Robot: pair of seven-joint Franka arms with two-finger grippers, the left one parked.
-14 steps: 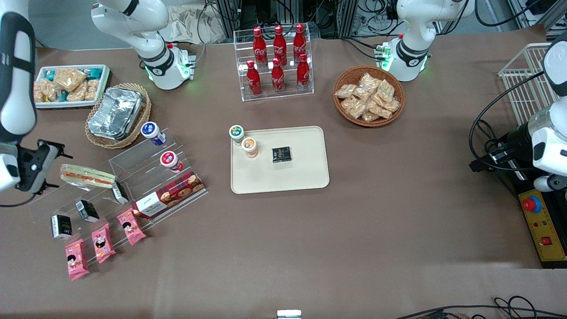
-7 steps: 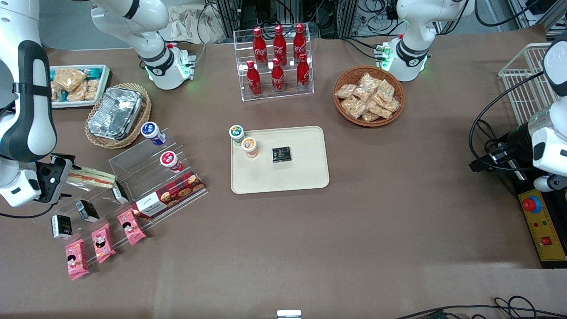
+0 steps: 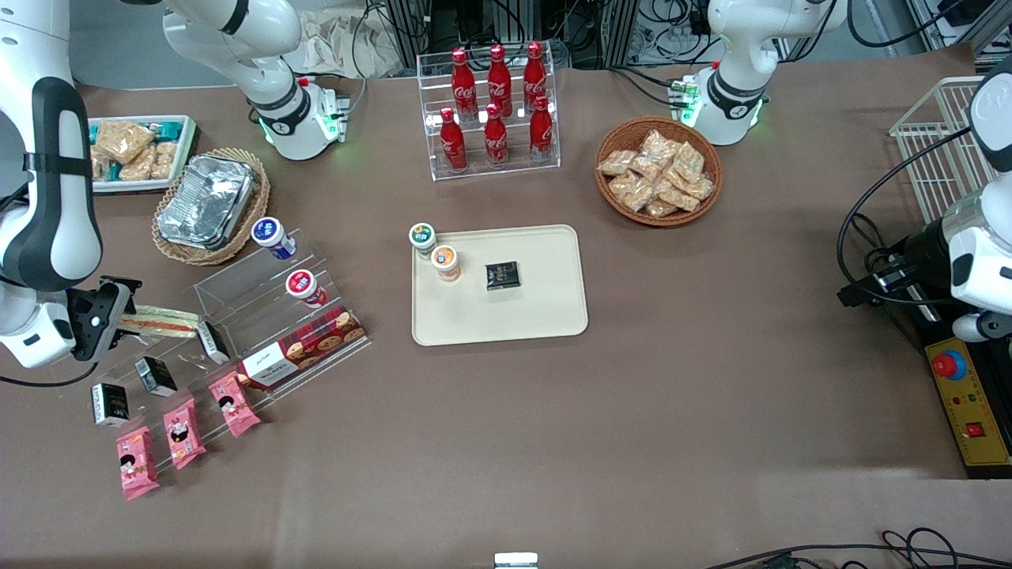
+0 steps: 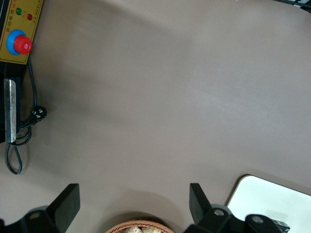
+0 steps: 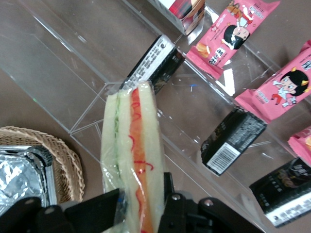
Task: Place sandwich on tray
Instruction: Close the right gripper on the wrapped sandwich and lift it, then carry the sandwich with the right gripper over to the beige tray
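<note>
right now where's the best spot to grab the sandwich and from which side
Grip the sandwich across its two flat bread faces at the wide end, the end toward the working arm's edge of the table. It stands on edge on the clear shelf, so the faces are exposed sideways. The tool already straddles that end, one finger on each face; whether it is clamped is unclear.

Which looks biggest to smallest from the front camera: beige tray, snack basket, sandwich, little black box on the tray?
1. tray
2. snack basket
3. sandwich, its end inside the gripper
4. black box
</note>
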